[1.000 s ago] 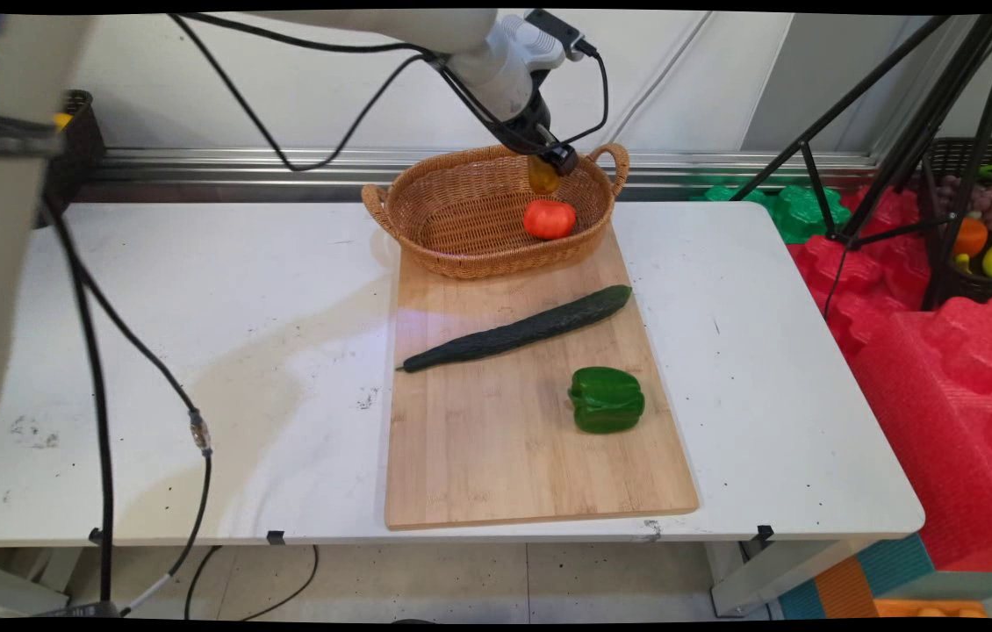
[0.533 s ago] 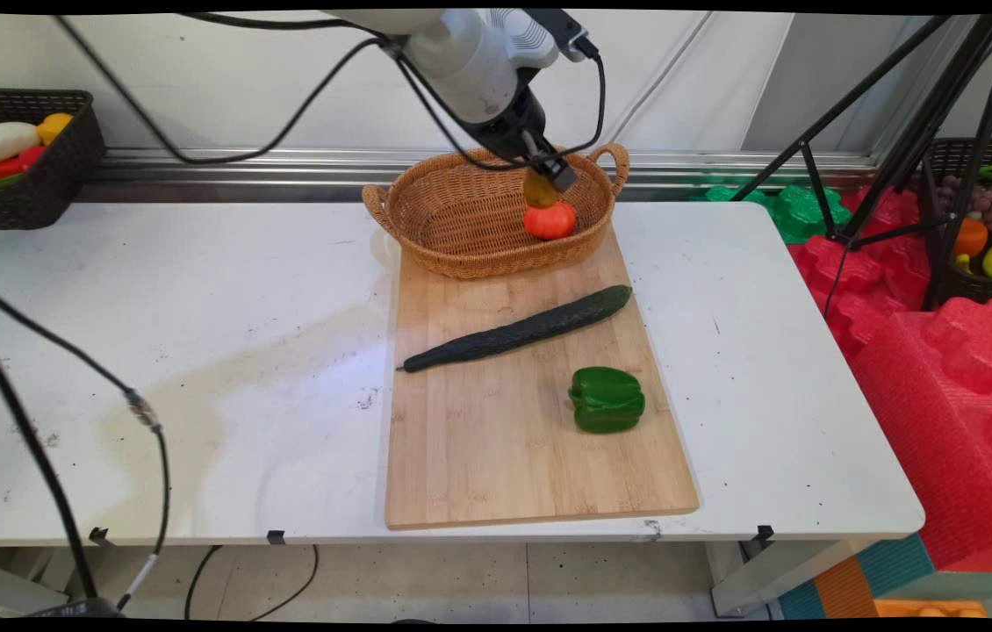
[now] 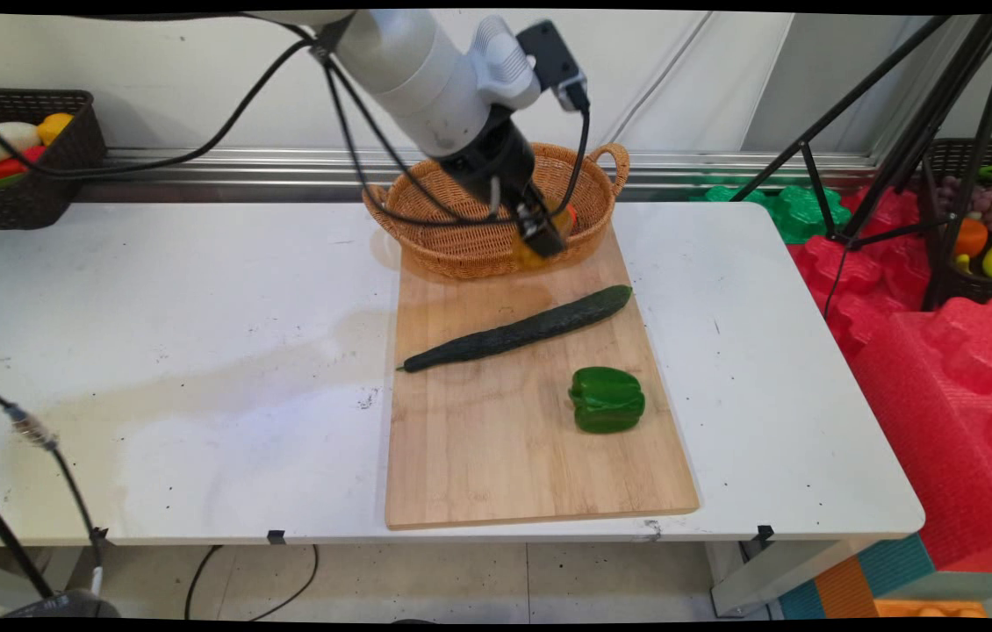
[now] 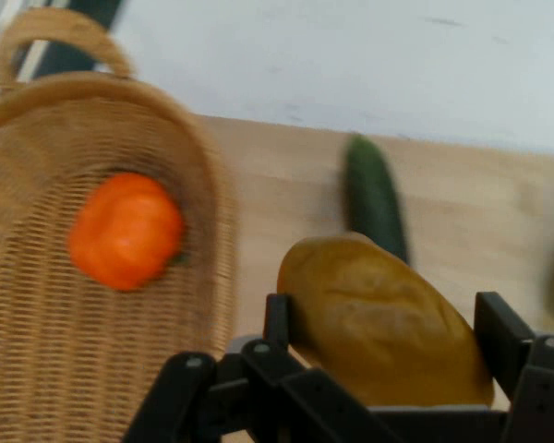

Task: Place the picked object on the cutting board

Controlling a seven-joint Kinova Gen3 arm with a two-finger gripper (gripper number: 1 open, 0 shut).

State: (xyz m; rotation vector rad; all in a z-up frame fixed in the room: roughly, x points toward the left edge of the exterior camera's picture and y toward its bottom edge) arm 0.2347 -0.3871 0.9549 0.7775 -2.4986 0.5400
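The gripper has its jaws pinched on a yellow-brown pear, one finger on each side of it. In the main view the gripper is held well above the near rim of a wicker basket, at the far end of a wooden cutting board on the white bench. A red tomato lies inside the basket. On the board, a long cucumber lies slantwise, and a green pepper sits nearer the front. A dark basket of produce stands at the far left.
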